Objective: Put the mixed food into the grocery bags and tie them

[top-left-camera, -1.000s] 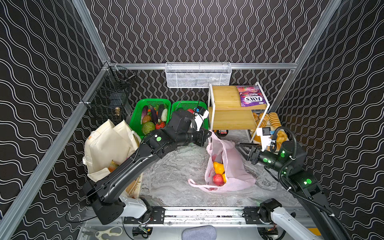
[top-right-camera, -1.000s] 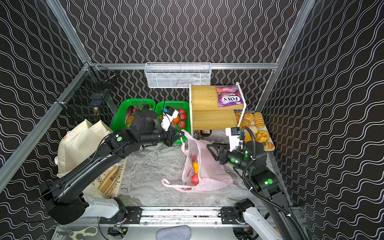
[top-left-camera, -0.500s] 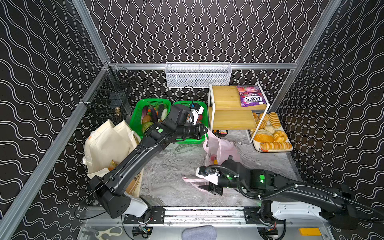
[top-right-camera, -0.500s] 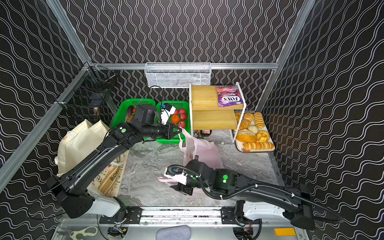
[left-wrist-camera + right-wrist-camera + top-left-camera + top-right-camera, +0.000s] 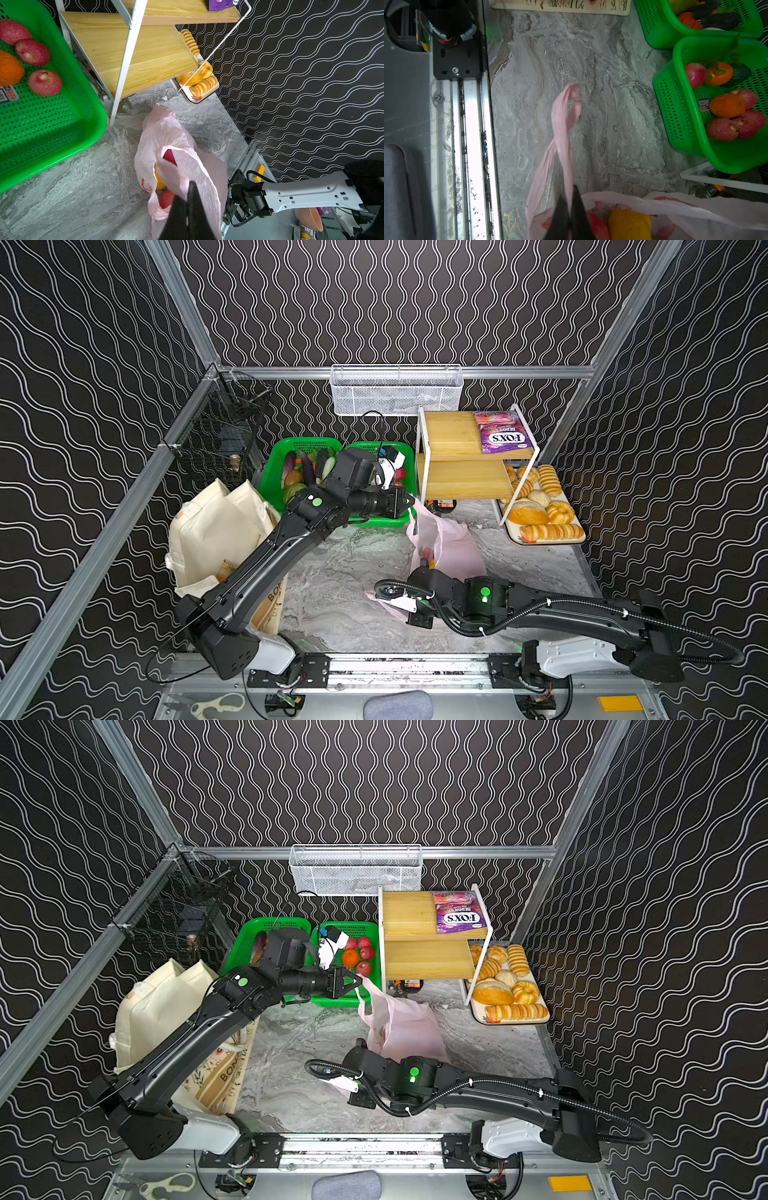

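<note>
I had the L gripper (image 5: 356,982) pinched tight on the top edge of the pink bag (image 5: 409,1027), holding it up just in front of the green fruit basket (image 5: 332,1003). The R gripper (image 5: 571,192) was closed down on the bag's other loop handle (image 5: 564,116), towards the front rail. The bag sat mid-table w/ its mouth partly open, a yellow fruit (image 5: 629,224) and a red fruit (image 5: 598,227) inside. More red apples (image 5: 365,955) and an orange (image 5: 350,958) lay in the basket, and the canvas tote (image 5: 216,526) was slumped far L, apart from both grippers.
</note>
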Controlling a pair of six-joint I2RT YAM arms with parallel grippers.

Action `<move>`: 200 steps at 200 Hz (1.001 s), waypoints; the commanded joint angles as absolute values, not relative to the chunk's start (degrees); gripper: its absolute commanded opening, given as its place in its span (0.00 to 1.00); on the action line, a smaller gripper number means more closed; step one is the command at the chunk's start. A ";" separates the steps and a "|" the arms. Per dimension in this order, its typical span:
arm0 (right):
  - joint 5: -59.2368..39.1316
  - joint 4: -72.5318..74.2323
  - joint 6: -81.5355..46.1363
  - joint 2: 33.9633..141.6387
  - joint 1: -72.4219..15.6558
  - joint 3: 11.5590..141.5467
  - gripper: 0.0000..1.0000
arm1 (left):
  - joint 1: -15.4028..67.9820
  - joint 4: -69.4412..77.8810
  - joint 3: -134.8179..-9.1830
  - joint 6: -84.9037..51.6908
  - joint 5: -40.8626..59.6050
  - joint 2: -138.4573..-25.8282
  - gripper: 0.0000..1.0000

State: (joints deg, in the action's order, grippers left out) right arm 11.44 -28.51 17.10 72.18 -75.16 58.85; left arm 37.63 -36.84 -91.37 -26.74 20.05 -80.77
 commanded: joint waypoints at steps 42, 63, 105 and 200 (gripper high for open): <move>18.11 -0.55 16.27 50.19 -76.62 48.34 0.00 | 37.51 -45.94 -96.06 -22.10 6.78 -72.42 0.00; 21.17 15.01 15.24 41.08 -76.55 41.60 0.00 | 37.49 -52.36 -100.13 -20.51 2.60 -70.54 0.00; 35.05 22.08 8.53 34.79 -75.20 40.15 0.00 | 37.46 -63.22 -107.28 -18.85 -3.08 -70.43 0.00; 30.99 -11.42 -22.80 45.64 -52.83 53.52 0.00 | 33.38 -75.08 -107.18 -14.33 -15.32 -79.27 0.00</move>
State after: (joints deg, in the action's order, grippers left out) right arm 30.55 1.80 -13.45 41.69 -56.75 50.81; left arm 35.55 -73.91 -109.08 -16.14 -12.14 -79.07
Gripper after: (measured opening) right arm 0.048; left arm 0.048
